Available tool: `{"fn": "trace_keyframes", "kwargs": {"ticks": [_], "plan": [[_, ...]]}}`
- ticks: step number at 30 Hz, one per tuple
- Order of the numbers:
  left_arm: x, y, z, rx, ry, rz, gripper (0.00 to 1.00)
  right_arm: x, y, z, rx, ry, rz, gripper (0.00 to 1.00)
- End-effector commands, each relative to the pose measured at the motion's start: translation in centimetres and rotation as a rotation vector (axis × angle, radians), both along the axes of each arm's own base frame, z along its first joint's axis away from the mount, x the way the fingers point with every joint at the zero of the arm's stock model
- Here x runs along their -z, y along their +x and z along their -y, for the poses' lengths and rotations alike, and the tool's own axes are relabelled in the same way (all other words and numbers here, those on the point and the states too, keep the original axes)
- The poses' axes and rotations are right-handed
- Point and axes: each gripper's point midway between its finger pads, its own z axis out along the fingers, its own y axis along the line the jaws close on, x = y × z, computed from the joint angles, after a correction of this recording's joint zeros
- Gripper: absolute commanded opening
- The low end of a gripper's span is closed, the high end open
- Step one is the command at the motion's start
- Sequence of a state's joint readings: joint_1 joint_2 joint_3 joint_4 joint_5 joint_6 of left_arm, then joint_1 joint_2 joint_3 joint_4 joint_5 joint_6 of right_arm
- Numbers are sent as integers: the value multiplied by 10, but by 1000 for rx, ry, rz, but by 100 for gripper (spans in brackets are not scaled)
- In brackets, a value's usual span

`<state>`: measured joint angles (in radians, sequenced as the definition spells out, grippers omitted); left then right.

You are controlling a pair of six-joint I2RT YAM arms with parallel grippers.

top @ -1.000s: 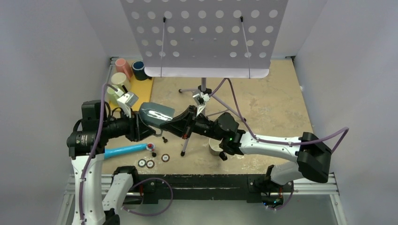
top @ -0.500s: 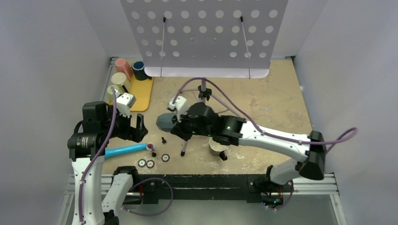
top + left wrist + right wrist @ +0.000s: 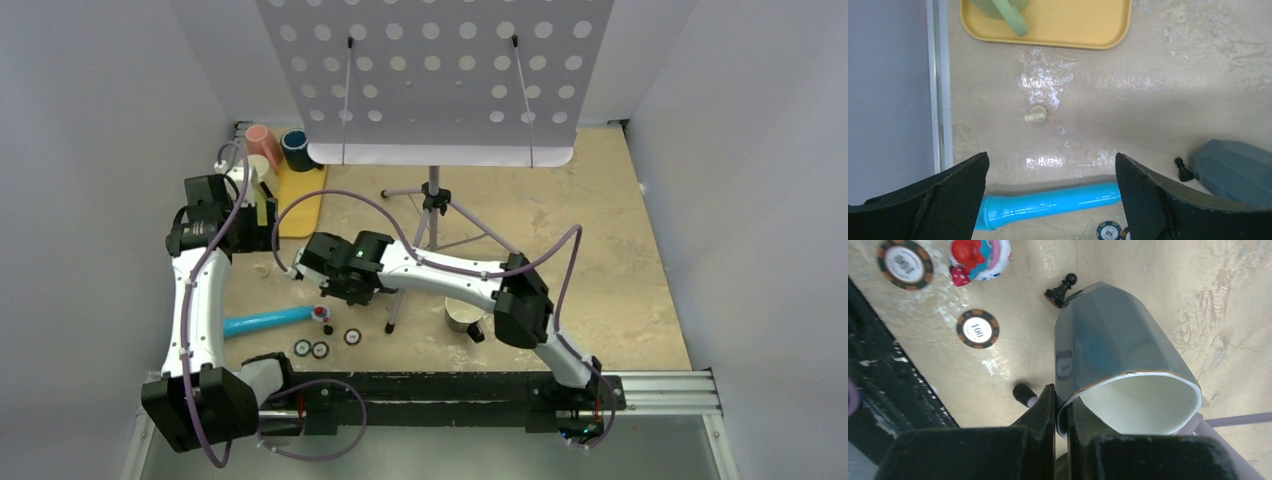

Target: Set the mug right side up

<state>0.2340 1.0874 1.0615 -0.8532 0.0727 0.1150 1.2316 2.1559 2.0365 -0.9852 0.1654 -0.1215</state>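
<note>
Over the table (image 3: 1198,295), right tool (image 3: 1060,402) grips the mug (image 3: 1118,350) at its rim.

Mug (image 3: 1113,340) glossy glazed ceramic; table (image 3: 1173,75) stone-look, slight sheen; tray (image 3: 1078,22) matt plastic.

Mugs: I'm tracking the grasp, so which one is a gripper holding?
The faceted grey-blue mug, its rim pinched by the right gripper; the pink mug and dark blue mug sit free.

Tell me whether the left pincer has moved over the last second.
Yes. Seen from above, the left pincer has swung away to the far left, next to the yellow tray.
</note>
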Motion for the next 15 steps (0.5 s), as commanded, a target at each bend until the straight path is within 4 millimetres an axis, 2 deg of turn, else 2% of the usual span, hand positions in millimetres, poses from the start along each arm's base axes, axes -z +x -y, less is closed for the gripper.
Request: {"fn": "trace_keyframes", "kwargs": {"ticks": [1, 6, 11, 12, 15], "plan": [[-8, 28, -22, -70, 53, 86, 100, -30, 26, 13, -28, -44, 45, 0], [3, 37, -31, -77, 65, 54, 100, -20, 48, 14, -17, -69, 17, 0], [12, 45, -32, -83, 45, 25, 100, -4, 37, 11, -100, -84, -67, 0], [14, 46, -31, -83, 36, 18, 100, -3, 35, 10, -113, -78, -78, 2], [21, 49, -31, -90, 17, -3, 100, -9, 41, 8, -97, -56, -36, 31]]}}
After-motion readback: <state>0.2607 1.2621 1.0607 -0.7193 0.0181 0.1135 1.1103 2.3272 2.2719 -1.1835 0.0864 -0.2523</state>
